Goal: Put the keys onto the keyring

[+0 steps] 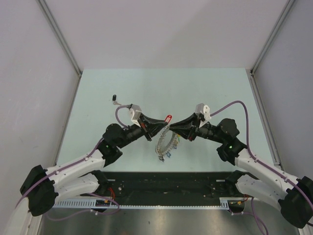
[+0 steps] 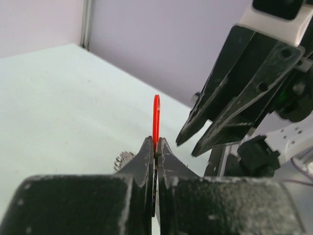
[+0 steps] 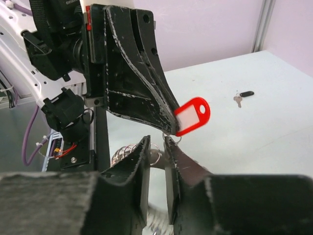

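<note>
We log red key (image 3: 193, 115): glossy smooth plastic head, white matt insert | keyring (image 1: 165, 142): bright silver metal wire | left pincer (image 2: 155, 142) and right pincer (image 3: 156, 142): matt black plastic, we see scuffed, grainy edges | far key (image 3: 243, 96): silver metal blade, black plastic head | worktop (image 1: 122, 88): pale green, matt, smooth.

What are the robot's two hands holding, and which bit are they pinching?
The left gripper pinches the red key tag by its lower end. The right gripper holds nothing.

Both arms reach inward from left and right; left gripper (image 1: 164, 122) pinched shut, right gripper (image 1: 172, 128) nearly closed, tips almost meeting
</note>
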Tool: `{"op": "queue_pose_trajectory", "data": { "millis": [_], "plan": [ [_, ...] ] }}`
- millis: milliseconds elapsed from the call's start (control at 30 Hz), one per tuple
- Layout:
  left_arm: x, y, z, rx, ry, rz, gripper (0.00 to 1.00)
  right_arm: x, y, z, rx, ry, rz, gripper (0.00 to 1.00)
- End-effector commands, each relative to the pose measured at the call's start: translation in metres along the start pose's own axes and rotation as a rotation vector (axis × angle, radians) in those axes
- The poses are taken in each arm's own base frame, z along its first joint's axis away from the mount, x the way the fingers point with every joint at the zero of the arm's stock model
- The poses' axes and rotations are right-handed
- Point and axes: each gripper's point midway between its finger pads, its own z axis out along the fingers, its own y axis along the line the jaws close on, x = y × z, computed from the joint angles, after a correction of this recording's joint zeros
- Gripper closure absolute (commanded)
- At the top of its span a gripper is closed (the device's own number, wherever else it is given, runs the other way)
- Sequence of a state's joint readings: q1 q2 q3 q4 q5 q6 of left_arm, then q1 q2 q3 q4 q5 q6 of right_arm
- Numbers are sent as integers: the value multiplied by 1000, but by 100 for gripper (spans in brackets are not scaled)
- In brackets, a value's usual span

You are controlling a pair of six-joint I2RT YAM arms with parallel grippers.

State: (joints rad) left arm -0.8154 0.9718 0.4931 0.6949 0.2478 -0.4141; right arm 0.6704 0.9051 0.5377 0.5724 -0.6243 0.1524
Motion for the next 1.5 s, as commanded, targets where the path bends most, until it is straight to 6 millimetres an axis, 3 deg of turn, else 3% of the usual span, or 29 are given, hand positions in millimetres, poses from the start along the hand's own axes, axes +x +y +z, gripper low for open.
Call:
{"op": "queue_pose_trajectory", "data": {
  "millis": [0, 467, 600, 800, 1000, 1167, 1400, 1467],
  "plan": [
    [-27, -12, 6, 46, -18, 119, 100, -13, 4, 0, -9, -15, -39, 75],
    [-22, -31, 9, 187, 66, 224, 100, 5, -17, -4, 22, 153, -39, 56],
    [-22, -32, 8, 203, 79, 236, 100, -2, -11, -3, -82, 163, -86, 53],
    [-22, -34, 8, 219, 83, 235, 100, 13, 2, -2, -233, 241, -70, 52],
    [-22, -37, 8, 230, 79, 227, 100, 22, 4, 0, -278, 267, -54, 52],
    [-24, -38, 6, 234, 72, 225, 100, 27, 2, 3, -285, 280, -45, 59],
    [-24, -37, 7, 230, 74, 230, 100, 28, 3, 5, -285, 293, -46, 85],
    [-24, -37, 6, 230, 76, 228, 100, 30, 4, 5, -291, 299, -47, 88]
  ]
}}
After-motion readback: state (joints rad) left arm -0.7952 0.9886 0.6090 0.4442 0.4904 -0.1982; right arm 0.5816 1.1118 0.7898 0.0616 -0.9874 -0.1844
